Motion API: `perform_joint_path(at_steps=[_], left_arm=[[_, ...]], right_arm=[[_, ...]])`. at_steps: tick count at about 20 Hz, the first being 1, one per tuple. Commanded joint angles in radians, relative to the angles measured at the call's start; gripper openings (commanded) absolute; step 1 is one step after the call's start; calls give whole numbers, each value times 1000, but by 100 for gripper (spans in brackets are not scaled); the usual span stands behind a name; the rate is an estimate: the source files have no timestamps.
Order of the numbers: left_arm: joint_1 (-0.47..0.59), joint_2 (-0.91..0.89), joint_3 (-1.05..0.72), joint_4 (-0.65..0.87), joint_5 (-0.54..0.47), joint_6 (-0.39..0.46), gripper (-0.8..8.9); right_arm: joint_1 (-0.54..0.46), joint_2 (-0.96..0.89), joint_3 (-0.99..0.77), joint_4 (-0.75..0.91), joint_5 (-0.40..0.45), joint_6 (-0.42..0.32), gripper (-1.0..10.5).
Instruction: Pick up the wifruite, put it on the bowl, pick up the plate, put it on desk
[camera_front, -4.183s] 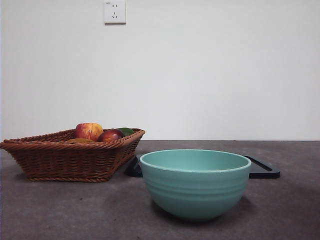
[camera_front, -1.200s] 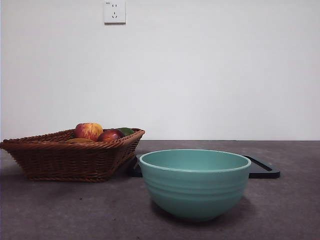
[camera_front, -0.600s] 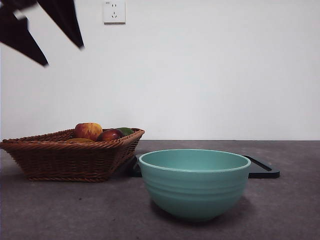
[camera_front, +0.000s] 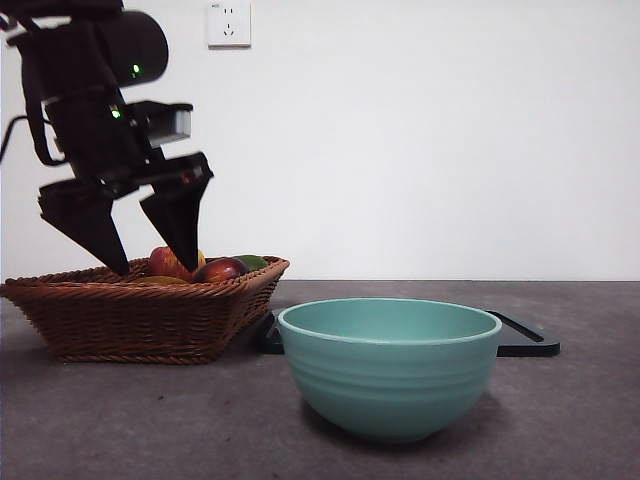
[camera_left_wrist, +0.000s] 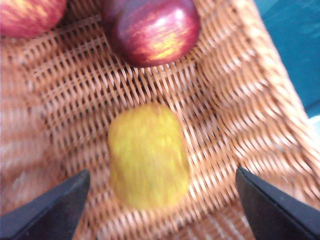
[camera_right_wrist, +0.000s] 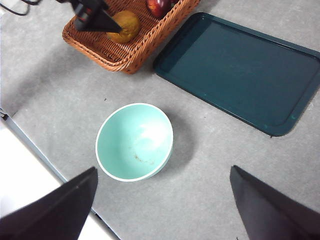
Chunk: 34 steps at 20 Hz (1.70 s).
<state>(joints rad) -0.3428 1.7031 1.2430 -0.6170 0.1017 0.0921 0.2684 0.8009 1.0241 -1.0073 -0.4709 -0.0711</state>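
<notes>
Front view: the left gripper (camera_front: 145, 268), jaws apart, hangs over the woven wicker basket (camera_front: 140, 318) at far left; the glazed ribbed bowl (camera_front: 390, 365) sits near, on the matte bench (camera_front: 580, 420).

Left wrist view: the wifruite (camera_left_wrist: 148, 156) lies between the jaws, oval, probably light and soft; grip gently across its middle.

Right wrist view: the right gripper (camera_right_wrist: 162, 202) waits high, jaws apart, over the bowl and a dark tray (camera_right_wrist: 240, 70).

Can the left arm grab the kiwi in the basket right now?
Probably yes. The left gripper hangs open just over the basket, and the kiwi lies between its jaws with nothing on top. The dark red fruit sits clear of it.
</notes>
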Motion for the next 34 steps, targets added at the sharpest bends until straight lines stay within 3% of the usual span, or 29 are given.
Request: perform_joint_path(at_steps=[1, 9, 11, 12, 16, 19, 22, 25, 30, 34], left_arm=[[-5, 44, 25, 34, -5, 13, 458], [-5, 99, 25, 66, -5, 12, 418], [-5, 99, 25, 62, -5, 11, 241], [-5, 99, 25, 63, -5, 7, 206], [-5, 55, 26, 60, -5, -4, 207], [-28, -83, 26, 16, 13, -6, 207], [-108, -246, 26, -48, 18, -7, 207], [-226, -346, 26, -89, 87, -34, 207], [-435, -322, 26, -113, 110, -33, 207], [-518, -235, 26, -98, 109, -31, 207]], right_arm=[[5, 8, 20, 4, -1, 8, 424], [5, 8, 20, 4, -1, 8, 424], [5, 8, 20, 4, -1, 8, 424], [5, 8, 20, 4, -1, 8, 424], [5, 8, 20, 4, -1, 8, 424], [5, 8, 20, 5, 0, 8, 424], [5, 8, 20, 7, 0, 8, 424], [5, 8, 20, 7, 0, 8, 424], [5, 8, 20, 8, 0, 9, 424], [5, 8, 20, 8, 0, 9, 424]])
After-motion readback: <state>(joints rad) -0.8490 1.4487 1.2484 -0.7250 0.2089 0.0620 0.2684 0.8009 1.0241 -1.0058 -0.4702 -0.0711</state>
